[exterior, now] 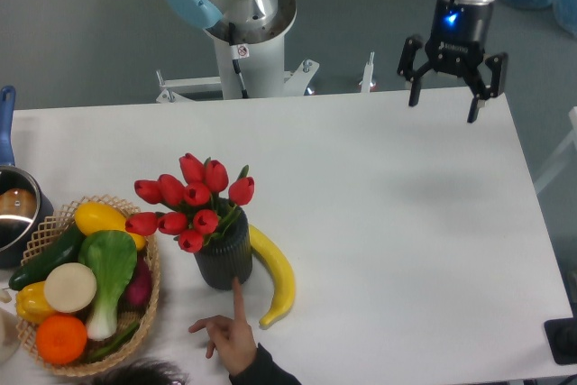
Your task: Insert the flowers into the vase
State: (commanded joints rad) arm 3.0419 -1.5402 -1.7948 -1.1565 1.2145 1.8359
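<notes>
Fixed camera: flowers [192, 205] are standing upright in the vase [224, 259], beside a banana [275, 274] on the table [406, 223]. Gripper [453, 104] is hovering well apart, up-right, fingers spread, gripping nothing.

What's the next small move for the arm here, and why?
Probably none beyond holding clear at the far edge: the bunch of red tulips already stands in the dark ribbed vase, the two-finger gripper is open and empty, and a person's hand is touching the vase.
</notes>
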